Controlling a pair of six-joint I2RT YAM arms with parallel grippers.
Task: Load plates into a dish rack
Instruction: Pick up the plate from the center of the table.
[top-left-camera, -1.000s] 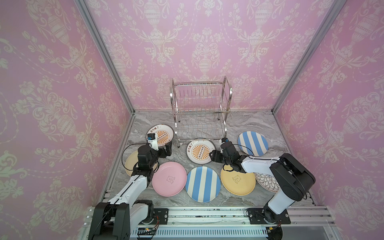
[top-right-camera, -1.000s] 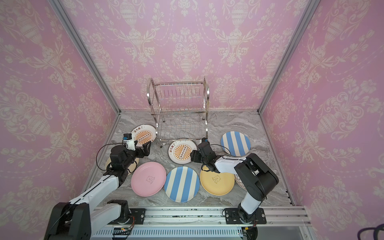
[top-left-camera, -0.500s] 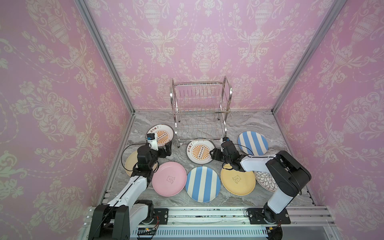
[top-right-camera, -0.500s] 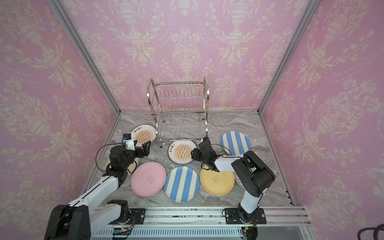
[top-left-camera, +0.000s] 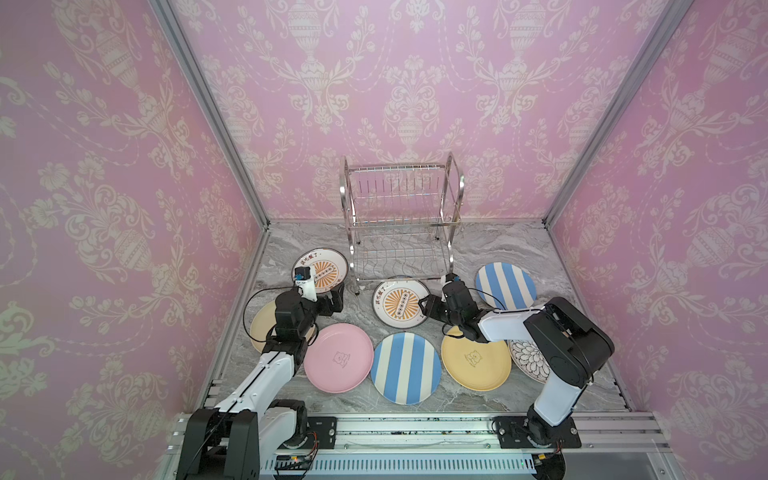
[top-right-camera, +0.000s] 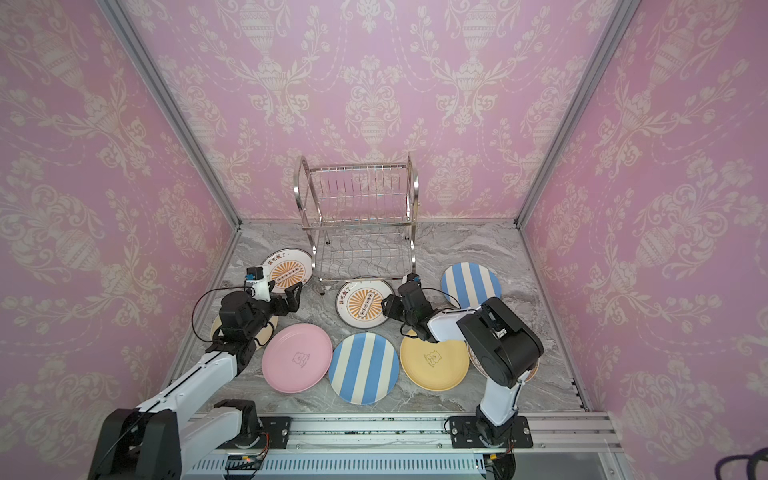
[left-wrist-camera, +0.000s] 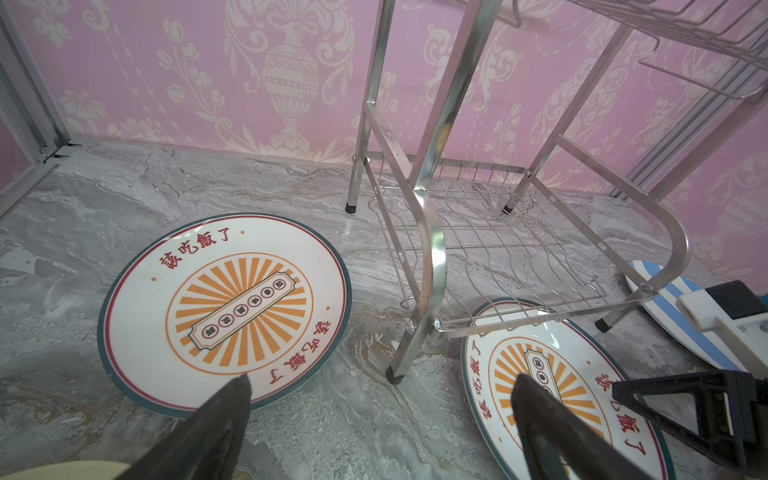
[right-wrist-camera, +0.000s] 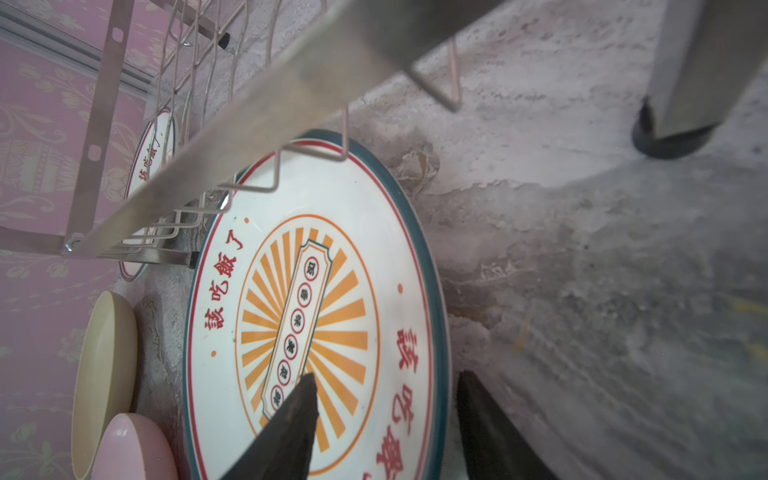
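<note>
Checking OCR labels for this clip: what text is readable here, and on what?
"該吃飯了": red, printed twice round the left sunburst plate.
"該吃飯了": same, twice round the middle sunburst plate.
Circled characters in both plates' centre banners: too small to read.
Small animal marks on the pink plate and yellow plate: any lettering too small to tell.
No other text visible.
</note>
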